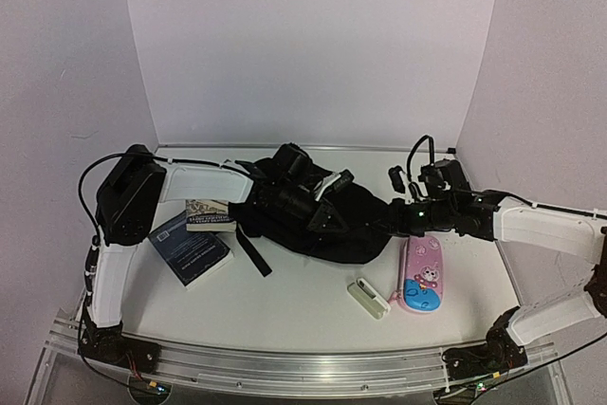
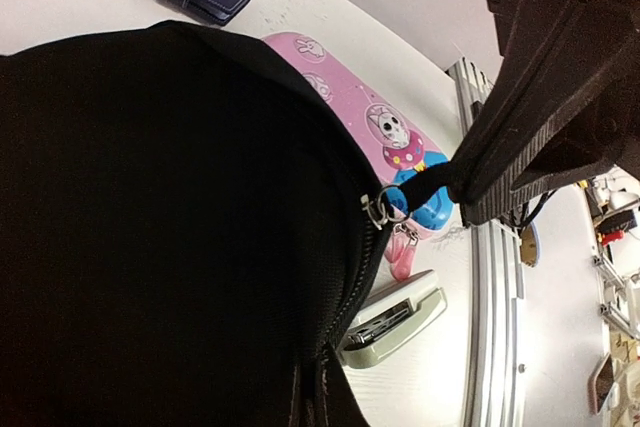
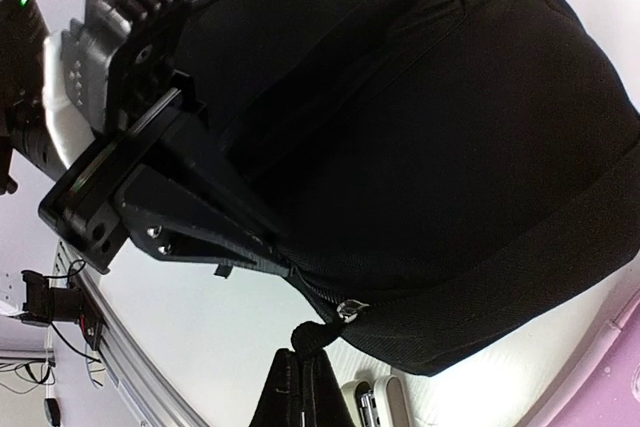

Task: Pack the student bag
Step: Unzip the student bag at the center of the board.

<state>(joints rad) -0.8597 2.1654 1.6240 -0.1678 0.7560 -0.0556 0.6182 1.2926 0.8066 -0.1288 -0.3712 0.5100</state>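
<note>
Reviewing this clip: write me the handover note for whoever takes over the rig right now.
Grippers: the left gripper is shut on the fabric of the student bag by the zip. The right gripper is shut, pinching the zipper pull's tab at the bag's right end.
Things: the bag lies mid-table, with the dark blue book and lighter book beside it. The pink pencil case and small white stapler are in front.
Done: both grips taken.
Left: open the zip, load the items, close it.

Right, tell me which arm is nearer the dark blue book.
Left. The left arm rises right beside the book, at its left edge; the right arm is on the other side of the bag.
</note>
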